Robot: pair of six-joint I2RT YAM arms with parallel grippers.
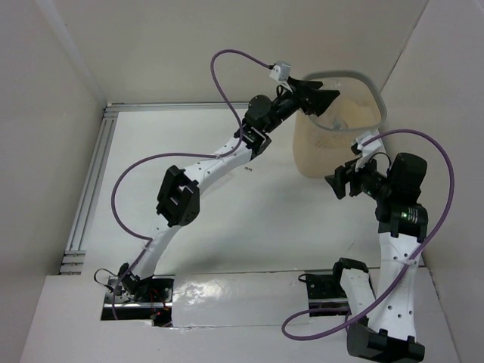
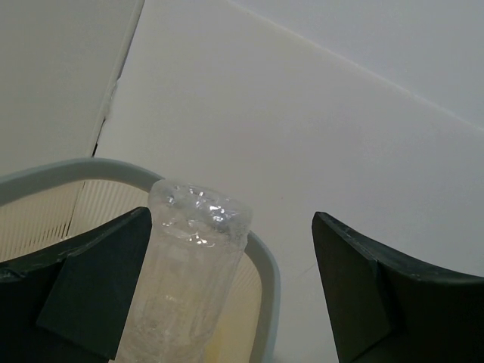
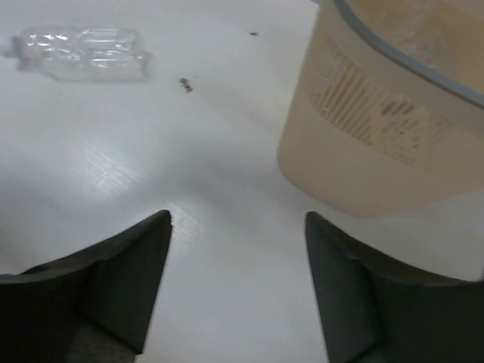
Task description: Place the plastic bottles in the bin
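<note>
My left gripper [image 1: 321, 98] is over the far-left rim of the beige bin [image 1: 355, 76]. In the left wrist view its jaws [image 2: 231, 219] stand wide open. A clear crinkly plastic bottle [image 2: 189, 280] stands upright between them, against the left finger and well apart from the right one, over the bin's grey rim [image 2: 266, 287]. My right gripper [image 1: 338, 184] is open and empty, well above the table just in front of the bin. The right wrist view [image 3: 238, 215] shows the bin wall [image 3: 378, 121] ahead on the right and another clear bottle [image 3: 83, 53] lying on the table far left.
An aluminium rail [image 1: 94, 181] runs along the table's left edge. White walls close in the left, back and right sides. Small dark specks [image 3: 185, 85] lie on the table near the lying bottle. Purple cables loop over both arms.
</note>
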